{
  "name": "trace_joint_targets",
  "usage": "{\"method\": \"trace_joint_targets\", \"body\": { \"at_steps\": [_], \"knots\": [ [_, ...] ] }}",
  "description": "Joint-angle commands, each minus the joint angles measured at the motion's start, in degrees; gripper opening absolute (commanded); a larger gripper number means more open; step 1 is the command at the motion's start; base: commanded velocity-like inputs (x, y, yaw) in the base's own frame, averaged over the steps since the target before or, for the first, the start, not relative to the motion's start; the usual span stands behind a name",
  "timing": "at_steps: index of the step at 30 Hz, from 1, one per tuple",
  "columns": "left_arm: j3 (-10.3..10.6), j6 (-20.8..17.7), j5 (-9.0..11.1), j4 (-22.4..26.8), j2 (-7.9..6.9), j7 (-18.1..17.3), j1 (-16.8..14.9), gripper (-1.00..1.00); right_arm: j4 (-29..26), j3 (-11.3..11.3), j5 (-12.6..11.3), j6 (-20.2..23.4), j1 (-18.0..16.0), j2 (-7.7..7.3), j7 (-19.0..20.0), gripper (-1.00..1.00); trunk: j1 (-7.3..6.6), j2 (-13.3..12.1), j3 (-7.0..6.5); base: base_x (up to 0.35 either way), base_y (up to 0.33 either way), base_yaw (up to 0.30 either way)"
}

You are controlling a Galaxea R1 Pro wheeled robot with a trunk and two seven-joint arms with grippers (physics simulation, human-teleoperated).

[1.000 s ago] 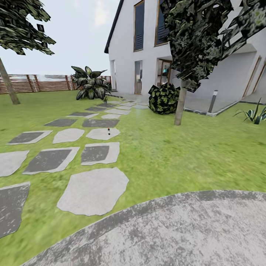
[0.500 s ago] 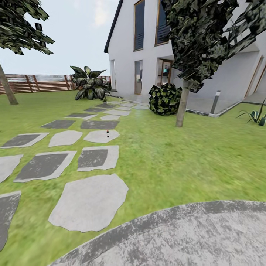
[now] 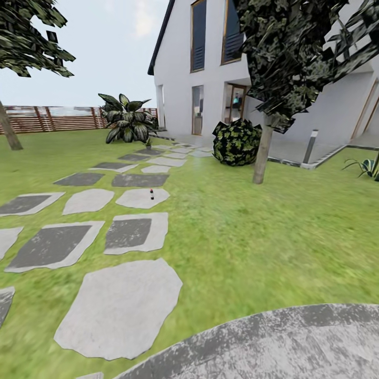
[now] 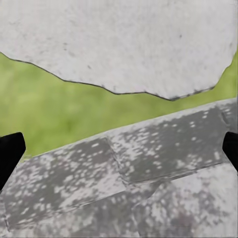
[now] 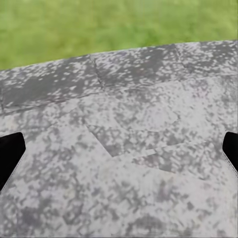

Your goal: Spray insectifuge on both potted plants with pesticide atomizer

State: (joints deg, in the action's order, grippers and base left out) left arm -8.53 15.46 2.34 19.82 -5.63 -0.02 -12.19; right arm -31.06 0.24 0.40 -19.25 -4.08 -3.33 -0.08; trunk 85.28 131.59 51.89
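The pesticide atomizer [image 3: 151, 194] is a tiny dark bottle standing upright on a pale stone slab [image 3: 142, 198] in the garden's stepping-stone path, far ahead of me. At the head view's right edge, a low rosette of pointed green leaves [image 3: 365, 167] grows straight from the lawn, with no pot. My left gripper [image 4: 119, 153] is open over grey paving and a pale slab, its black fingertips [image 4: 10, 151] far apart with nothing between them. My right gripper [image 5: 119, 153] is open over speckled grey paving, also holding nothing.
Curved grey paving [image 3: 295, 347] lies just below me, with lawn [image 3: 252, 237] beyond. Grey slabs [image 3: 118, 308] lead toward a white house [image 3: 210, 68]. A thin tree trunk [image 3: 261, 152], a round bush [image 3: 237, 142], a broad-leaved plant [image 3: 125, 120] and a wooden fence [image 3: 58, 118] stand further back.
The whole head view has shifted: slabs and paving slide down and toward me, so the camera has moved forward. The atomizer and plants stay where they were.
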Motion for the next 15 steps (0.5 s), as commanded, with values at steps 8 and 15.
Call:
{"method": "trace_joint_targets", "body": {
  "at_steps": [8, 15],
  "knots": [
    [-0.1, 0.2, 0.3, 0.0, 0.00, 0.0, 0.0, 1.00, 0.0, 0.0, 0.0, -0.2, 0.0, -0.01, 0.0, 1.00, 0.02, 0.0, 0.05, 0.340, 0.000, 0.000],
    [-0.1, 0.2, 0.2, 0.0, 0.00, 0.0, 0.0, 1.00, 0.0, 0.0, 0.0, -0.2, 0.0, -0.01, 0.0, 1.00, 0.02, 0.0, 0.05, 0.340, 0.000, 0.000]
  ]
}}
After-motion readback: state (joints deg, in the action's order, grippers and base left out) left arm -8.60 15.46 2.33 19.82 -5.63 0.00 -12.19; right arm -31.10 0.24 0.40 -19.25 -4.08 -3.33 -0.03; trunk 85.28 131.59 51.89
